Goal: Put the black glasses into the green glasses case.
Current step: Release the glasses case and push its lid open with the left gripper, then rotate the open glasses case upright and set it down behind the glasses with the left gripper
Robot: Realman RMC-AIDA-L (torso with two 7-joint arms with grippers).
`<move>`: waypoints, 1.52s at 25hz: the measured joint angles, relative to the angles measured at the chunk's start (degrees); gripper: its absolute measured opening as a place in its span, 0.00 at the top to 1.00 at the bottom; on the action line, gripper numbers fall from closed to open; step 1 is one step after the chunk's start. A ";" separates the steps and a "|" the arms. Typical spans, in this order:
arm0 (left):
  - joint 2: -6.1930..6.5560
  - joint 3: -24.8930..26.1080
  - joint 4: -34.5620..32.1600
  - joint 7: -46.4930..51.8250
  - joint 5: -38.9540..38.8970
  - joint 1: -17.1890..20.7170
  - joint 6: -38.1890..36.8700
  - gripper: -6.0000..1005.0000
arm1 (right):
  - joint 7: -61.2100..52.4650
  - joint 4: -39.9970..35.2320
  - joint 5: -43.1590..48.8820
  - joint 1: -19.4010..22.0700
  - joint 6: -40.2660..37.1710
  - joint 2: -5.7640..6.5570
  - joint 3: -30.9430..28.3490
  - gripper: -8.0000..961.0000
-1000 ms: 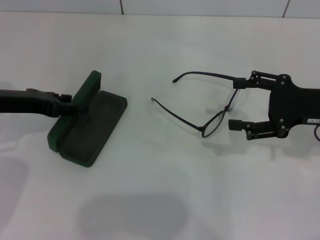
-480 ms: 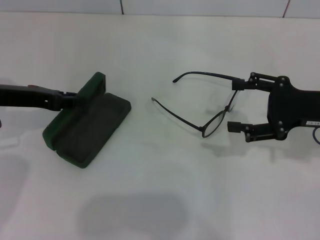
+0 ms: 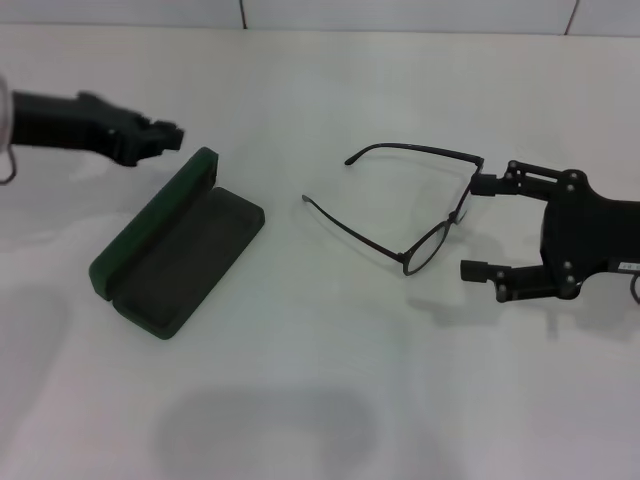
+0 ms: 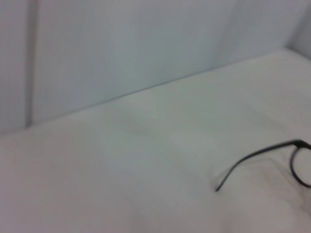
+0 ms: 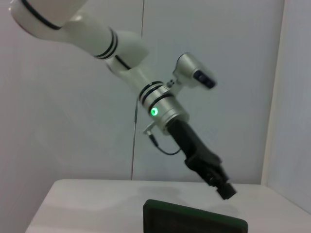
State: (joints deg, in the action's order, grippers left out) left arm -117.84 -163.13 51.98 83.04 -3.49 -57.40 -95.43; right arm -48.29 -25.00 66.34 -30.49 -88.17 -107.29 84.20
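The green glasses case (image 3: pixel 178 245) lies open on the white surface (image 3: pixel 320 400), on the left side. Its dark inside faces up, and its lid stands upright along its far left edge. Nothing is in it.

On the right, the right end effector (image 3: pixel 478 226) sits low over the surface with its two fingers (image 3: pixel 484 184) spread wide apart. It holds nothing. The black glasses (image 3: pixel 405 205) rest on the surface just left of it, between the end effector and the case. Their lens end is close to the fingers, and their two thin arms reach out to the left.

Farther back on the left, the left end effector (image 3: pixel 165 133) hangs in the air just past the case, not touching it. Its fingers are nearly closed.
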 joint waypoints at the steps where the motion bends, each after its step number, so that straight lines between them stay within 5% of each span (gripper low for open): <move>1: 0.01 0.00 -0.21 -1.40 1.21 -0.99 0.03 0.82 | 0.19 -0.01 0.00 0.07 -0.01 -0.14 0.00 0.08; 8: -1.16 0.00 -0.24 -2.74 5.90 -5.31 -0.93 0.97 | 1.01 -0.89 0.02 1.81 -0.02 -0.47 -0.52 0.08; 13: -1.67 0.01 0.74 2.78 7.15 -5.05 -0.74 0.81 | 1.12 -0.92 0.10 1.74 -0.01 -0.42 -1.07 0.08; 25: -1.71 0.00 2.21 3.75 3.08 2.20 -1.78 0.59 | 1.27 -0.93 1.61 -0.10 0.86 -0.06 -1.30 0.08; 30: -1.84 0.01 2.16 4.56 4.55 2.78 -2.29 0.38 | 1.34 -0.93 2.03 -0.69 1.21 0.03 -1.32 0.08; 38: -1.86 0.01 1.84 7.71 6.50 2.46 -1.53 0.40 | 2.60 -0.93 2.31 -0.41 1.18 0.08 -1.32 0.08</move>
State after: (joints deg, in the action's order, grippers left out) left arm -119.70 -163.12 53.82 90.75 3.01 -54.94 -96.96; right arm -45.69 -25.93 68.65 -30.90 -87.00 -107.20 82.88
